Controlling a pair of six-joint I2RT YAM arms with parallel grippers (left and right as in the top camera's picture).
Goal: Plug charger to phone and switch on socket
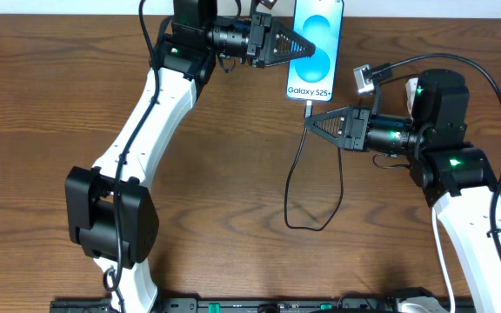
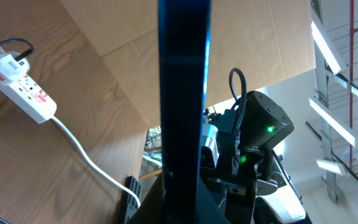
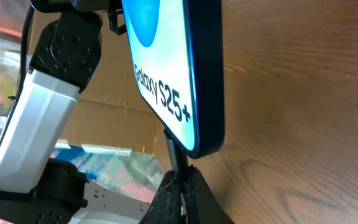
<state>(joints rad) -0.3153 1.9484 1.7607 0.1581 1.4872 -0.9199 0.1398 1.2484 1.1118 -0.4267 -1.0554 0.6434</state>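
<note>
The phone (image 1: 318, 35) is held up over the table's far middle, its screen lit blue, "Galaxy S25+" on its near short end. My left gripper (image 1: 310, 45) comes in from the left and is shut on the phone's left long edge. In the left wrist view the phone (image 2: 184, 87) is a dark upright bar rising from the gripper (image 2: 183, 186). My right gripper (image 1: 309, 123) is shut on the charger (image 1: 307, 107) just below the phone. In the right wrist view the black plug (image 3: 174, 148) rises from the gripper (image 3: 180, 177) and meets the phone (image 3: 166, 68). The cable (image 1: 318, 196) loops toward the front. The socket (image 2: 20, 84) shows at the left wrist view's upper left.
A white cord (image 2: 82, 152) runs from the socket across the wood. A black lead (image 2: 18, 45) is plugged into the socket's far end. Brown cardboard (image 2: 253, 43) stands behind the table. A black rail (image 1: 233, 306) lines the table's front edge.
</note>
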